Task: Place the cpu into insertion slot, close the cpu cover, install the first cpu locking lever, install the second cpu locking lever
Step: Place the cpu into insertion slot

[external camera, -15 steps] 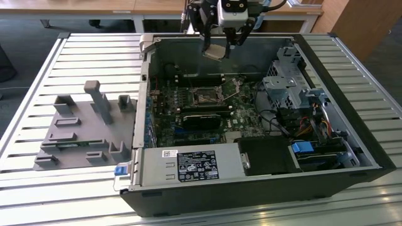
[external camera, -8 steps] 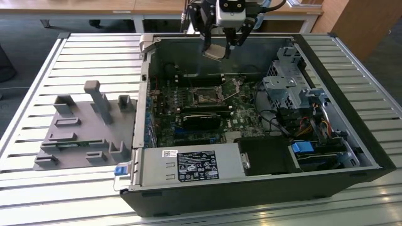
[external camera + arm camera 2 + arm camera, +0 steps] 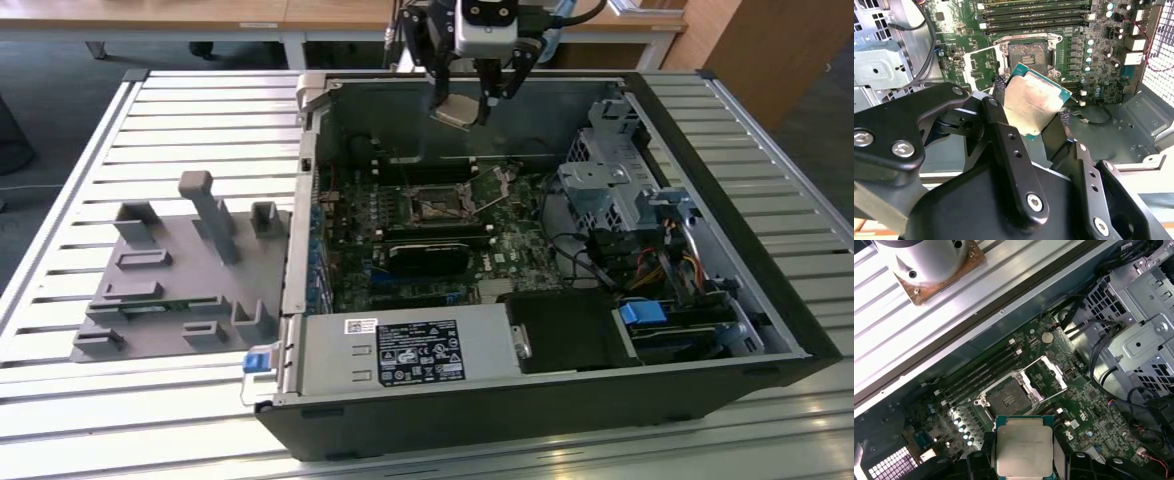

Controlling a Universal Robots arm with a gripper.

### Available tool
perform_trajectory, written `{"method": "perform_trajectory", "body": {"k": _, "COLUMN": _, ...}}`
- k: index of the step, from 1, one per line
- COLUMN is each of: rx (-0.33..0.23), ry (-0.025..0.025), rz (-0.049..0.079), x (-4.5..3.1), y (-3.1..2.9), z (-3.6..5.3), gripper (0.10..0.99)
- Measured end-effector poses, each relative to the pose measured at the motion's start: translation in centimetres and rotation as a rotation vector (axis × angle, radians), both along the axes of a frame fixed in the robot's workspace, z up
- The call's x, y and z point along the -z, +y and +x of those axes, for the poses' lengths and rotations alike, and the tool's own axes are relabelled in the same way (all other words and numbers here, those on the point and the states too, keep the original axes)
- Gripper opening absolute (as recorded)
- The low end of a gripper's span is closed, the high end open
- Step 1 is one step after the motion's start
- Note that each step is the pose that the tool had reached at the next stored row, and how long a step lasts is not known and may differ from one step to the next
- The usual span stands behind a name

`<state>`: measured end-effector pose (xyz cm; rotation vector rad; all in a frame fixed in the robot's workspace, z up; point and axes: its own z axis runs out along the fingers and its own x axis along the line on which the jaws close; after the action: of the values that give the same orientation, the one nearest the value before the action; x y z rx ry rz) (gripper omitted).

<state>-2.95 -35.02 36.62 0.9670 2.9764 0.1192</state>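
My gripper (image 3: 465,104) hangs above the back wall of the open computer case, shut on the cpu (image 3: 454,111). The cpu (image 3: 1031,102) is a flat square chip with a pale metal top and a green edge, pinched by two opposite sides and tilted; it appears too in the first wrist view (image 3: 1024,445). Below it on the green board lies the insertion slot (image 3: 1026,52) (image 3: 1006,400) (image 3: 437,207), a dark square socket, bare and uncovered. The cpu cover (image 3: 981,65) (image 3: 1046,372) is a silvery frame swung open beside the socket. The chip is well above the socket, not touching it.
Long black memory slots (image 3: 1034,12) run beside the socket, and a black heatsink block (image 3: 427,255) sits on its other side. A metal drive cage (image 3: 614,180) with cables fills the exterior view's right. A grey fixture tray (image 3: 174,270) lies on the slatted table outside the case.
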Motion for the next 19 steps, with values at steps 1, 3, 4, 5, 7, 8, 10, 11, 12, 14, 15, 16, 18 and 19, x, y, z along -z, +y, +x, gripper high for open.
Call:
{"method": "perform_trajectory", "body": {"k": 1, "rx": 0.005, "ry": 0.0, "rz": 0.0, "x": 0.0, "y": 0.0, "z": 0.0, "gripper": 0.541}}
{"method": "perform_trajectory", "body": {"k": 3, "rx": 0.015, "ry": 0.0, "rz": 0.0, "x": 0.01, "y": 0.0, "z": 0.0, "gripper": 0.541}}
{"method": "perform_trajectory", "body": {"k": 4, "rx": 0.02, "ry": 0.0, "rz": 0.0, "x": 0.01, "y": 0.0, "z": 0.0, "gripper": 0.541}}
{"method": "perform_trajectory", "body": {"k": 5, "rx": 0.024, "ry": 0.0, "rz": 0.0, "x": 0.01, "y": 0.0, "z": 0.0, "gripper": 0.541}}
{"method": "perform_trajectory", "body": {"k": 7, "rx": 0.035, "ry": 0.0, "rz": 0.0, "x": 0.02, "y": 0.0, "z": 0.0, "gripper": 0.541}}
{"method": "perform_trajectory", "body": {"k": 8, "rx": 0.041, "ry": 0.0, "rz": -0.001, "x": 0.02, "y": 0.01, "z": 0.0, "gripper": 0.541}}
{"method": "perform_trajectory", "body": {"k": 10, "rx": 0.051, "ry": 0.0, "rz": -0.001, "x": 0.02, "y": 0.01, "z": 0.0, "gripper": 0.541}}
{"method": "perform_trajectory", "body": {"k": 11, "rx": 0.056, "ry": 0.0, "rz": -0.001, "x": 0.03, "y": 0.01, "z": 0.0, "gripper": 0.541}}
{"method": "perform_trajectory", "body": {"k": 12, "rx": 0.061, "ry": 0.0, "rz": -0.001, "x": 0.03, "y": 0.01, "z": 0.0, "gripper": 0.541}}
{"method": "perform_trajectory", "body": {"k": 14, "rx": 0.071, "ry": 0.0, "rz": -0.001, "x": 0.03, "y": 0.01, "z": 0.0, "gripper": 0.541}}
{"method": "perform_trajectory", "body": {"k": 15, "rx": 0.076, "ry": 0.0, "rz": -0.001, "x": 0.03, "y": 0.01, "z": 0.0, "gripper": 0.541}}
{"method": "perform_trajectory", "body": {"k": 16, "rx": 0.081, "ry": 0.0, "rz": -0.001, "x": 0.03, "y": 0.01, "z": 0.0, "gripper": 0.541}}
{"method": "perform_trajectory", "body": {"k": 18, "rx": 0.09, "ry": 0.0, "rz": -0.001, "x": 0.04, "y": 0.01, "z": 0.0, "gripper": 0.541}}
{"method": "perform_trajectory", "body": {"k": 19, "rx": 0.095, "ry": 0.0, "rz": -0.001, "x": 0.04, "y": 0.01, "z": 0.0, "gripper": 0.541}}
